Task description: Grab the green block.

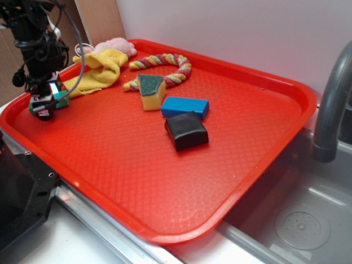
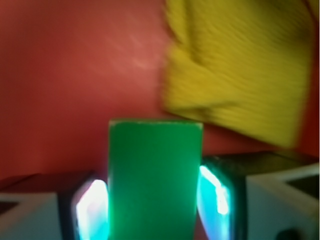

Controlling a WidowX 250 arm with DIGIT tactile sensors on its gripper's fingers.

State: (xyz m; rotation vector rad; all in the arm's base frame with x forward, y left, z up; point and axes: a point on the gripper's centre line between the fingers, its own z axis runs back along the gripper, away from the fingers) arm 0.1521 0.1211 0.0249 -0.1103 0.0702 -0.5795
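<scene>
The green block [image 2: 155, 180] stands lengthwise between my two fingers in the wrist view, and both pale pads [image 2: 92, 210] press against its long sides. In the exterior view my gripper [image 1: 45, 105] is down at the far left of the red tray [image 1: 165, 234], shut on the green block [image 1: 61, 101], of which only a corner shows beside the fingers. I cannot tell whether the block rests on the tray or hangs just above it.
A yellow cloth [image 1: 102, 69] lies just behind the gripper, with a pink item [image 1: 115, 47] beyond it. Mid-tray are a braided rope [image 1: 165, 66], a yellow sponge with a dark green top [image 1: 151, 91], a blue block [image 1: 185, 106] and a black block [image 1: 186, 131]. A grey faucet [image 1: 333, 104] and sink lie to the right.
</scene>
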